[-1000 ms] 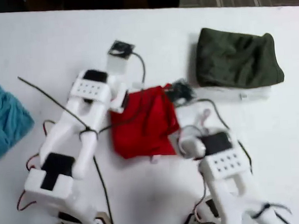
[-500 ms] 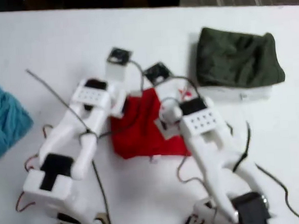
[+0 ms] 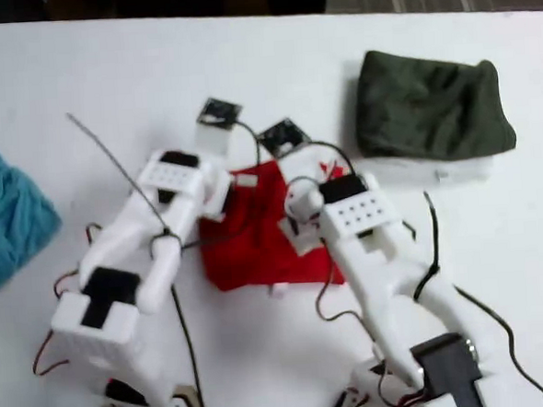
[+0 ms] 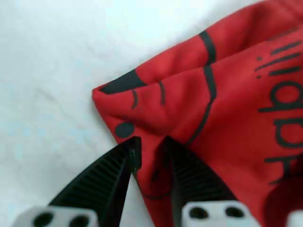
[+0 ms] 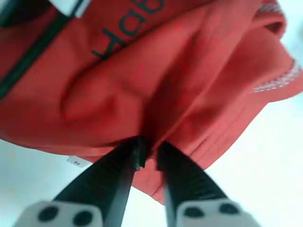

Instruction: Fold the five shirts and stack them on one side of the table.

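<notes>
Jaws of left gripper (image 4: 149, 152) and right gripper (image 5: 149, 153) each clamp a red shirt (image 3: 260, 246) edge, seemingly to fold it.

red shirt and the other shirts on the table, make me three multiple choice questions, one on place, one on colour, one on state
1. Where does the green shirt lie relative to the red shirt?
A. under it
B. on the table, on the right arm's side, apart from it
C. spread on top of it

2. What colour is the shirt at the table's edge on the left arm's side?
A. yellow
B. black
C. teal

3. How do the two arms' jaws stand at the red shirt?
A. both closed on its fabric
B. both wide open above it
C. both on bare table, away from it

Answers:
1 B: in the high view, bare table shows between the green shirt and the red shirt.
2 C: the teal shirt lies at that edge.
3 A: each wrist view shows red cloth pinched between the jaws.
</notes>
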`<state>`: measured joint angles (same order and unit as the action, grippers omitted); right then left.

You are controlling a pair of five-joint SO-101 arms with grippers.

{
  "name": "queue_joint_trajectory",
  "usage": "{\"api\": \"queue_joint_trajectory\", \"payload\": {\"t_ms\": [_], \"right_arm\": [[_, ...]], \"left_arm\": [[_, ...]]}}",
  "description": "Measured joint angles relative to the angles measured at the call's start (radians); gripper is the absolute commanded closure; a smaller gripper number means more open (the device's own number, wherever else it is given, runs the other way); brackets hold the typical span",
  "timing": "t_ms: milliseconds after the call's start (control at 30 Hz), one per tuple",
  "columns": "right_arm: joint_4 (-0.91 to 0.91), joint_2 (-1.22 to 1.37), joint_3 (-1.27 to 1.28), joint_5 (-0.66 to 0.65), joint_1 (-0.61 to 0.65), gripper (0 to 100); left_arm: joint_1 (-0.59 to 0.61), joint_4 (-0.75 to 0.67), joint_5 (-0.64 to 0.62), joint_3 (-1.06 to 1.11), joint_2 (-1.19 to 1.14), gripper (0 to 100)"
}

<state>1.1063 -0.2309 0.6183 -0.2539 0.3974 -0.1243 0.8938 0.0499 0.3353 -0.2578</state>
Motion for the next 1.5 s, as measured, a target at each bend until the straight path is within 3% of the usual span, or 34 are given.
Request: {"api": "queue_joint_trajectory", "payload": {"t_ms": [367, 567, 733, 800, 967, 1133, 1500], "right_arm": [[0.0, -0.078, 0.0, -0.207, -0.218, 98.0], [0.0, -0.141, 0.0, -0.238, -0.252, 97.7], [0.057, -0.244, 0.0, -0.206, -0.253, 83.2], [0.124, -0.273, 0.0, -0.161, -0.25, 79.5], [0.226, -0.288, 0.074, -0.147, -0.123, 81.9], [0.141, -0.293, 0.196, -0.124, -0.006, 82.9], [-0.018, -0.295, 0.245, -0.049, 0.012, 83.3]], "left_arm": [[0.0, 0.014, 0.0, -0.041, -0.032, 89], [0.0, 0.014, 0.0, -0.041, -0.032, 89], [-0.002, 0.014, 0.0, -0.041, -0.032, 89], [-0.002, 0.014, 0.0, -0.041, -0.032, 89], [-0.002, 0.014, 0.0, -0.041, -0.032, 89], [-0.002, 0.014, 0.0, -0.041, -0.032, 89], [0.003, 0.014, 0.0, -0.041, -0.032, 89]]}}
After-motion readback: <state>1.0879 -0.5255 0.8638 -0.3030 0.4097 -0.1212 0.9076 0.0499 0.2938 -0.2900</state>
